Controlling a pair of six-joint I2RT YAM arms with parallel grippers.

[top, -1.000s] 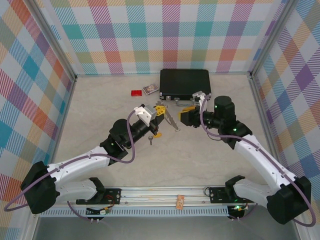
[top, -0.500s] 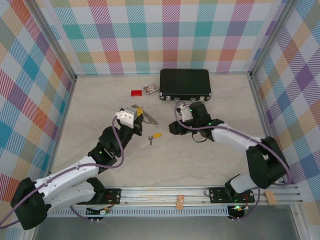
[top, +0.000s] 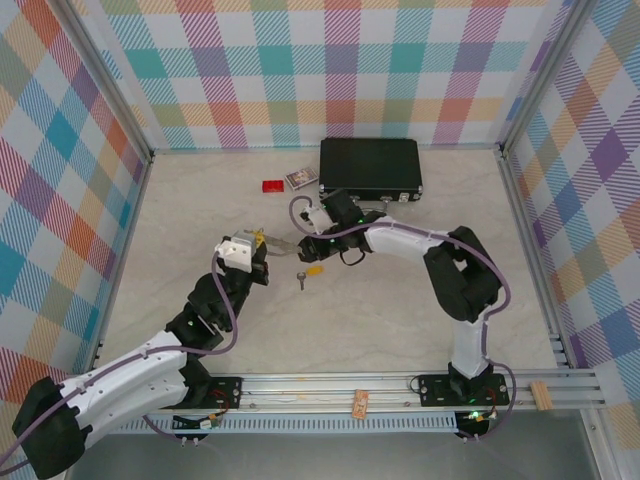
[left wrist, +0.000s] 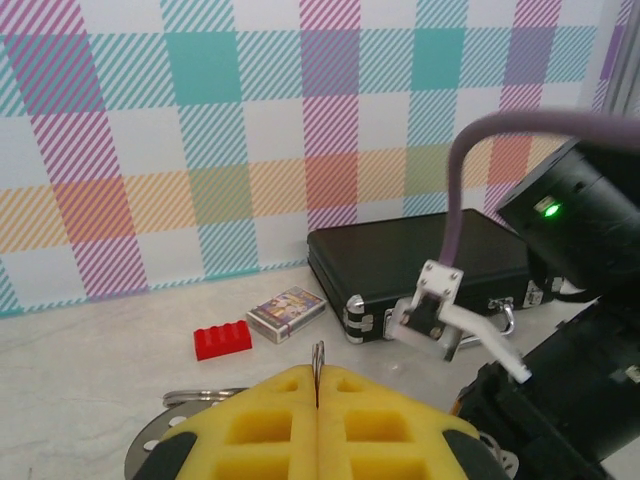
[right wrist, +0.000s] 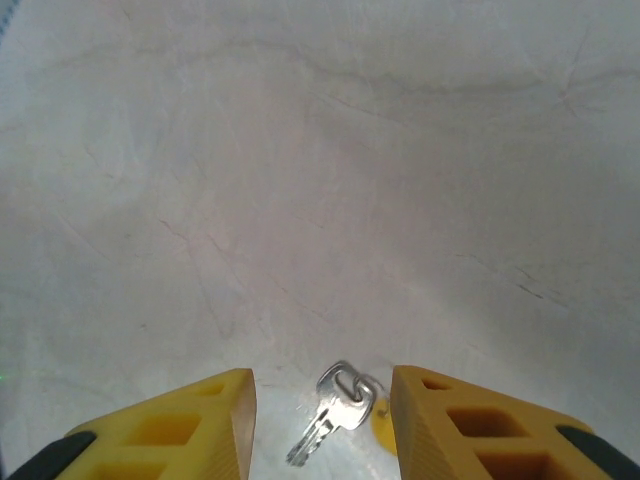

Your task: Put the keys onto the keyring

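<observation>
My left gripper [top: 260, 244] is shut on the keyring [top: 282, 243], a thin grey metal loop. In the left wrist view its edge [left wrist: 317, 358] sticks up between the closed yellow fingers [left wrist: 280, 420]. The keys lie on the table just right of it: a plain silver key [top: 301, 281] with a yellow tag [top: 315, 270]. My right gripper [top: 322, 243] hovers over them, open. In the right wrist view the silver key [right wrist: 335, 410] and the yellow tag [right wrist: 381, 426] lie between the two spread fingers [right wrist: 200, 420], untouched.
A black case [top: 370, 167] stands at the back, with a small red block [top: 272, 186] and a little card box [top: 301, 179] to its left. The right arm [left wrist: 570, 340] reaches across close in front of my left gripper. Checked walls enclose the table.
The right arm has swung left and stretched out until its gripper is over the keys. The left arm has drawn back to the left, still holding the keyring.
</observation>
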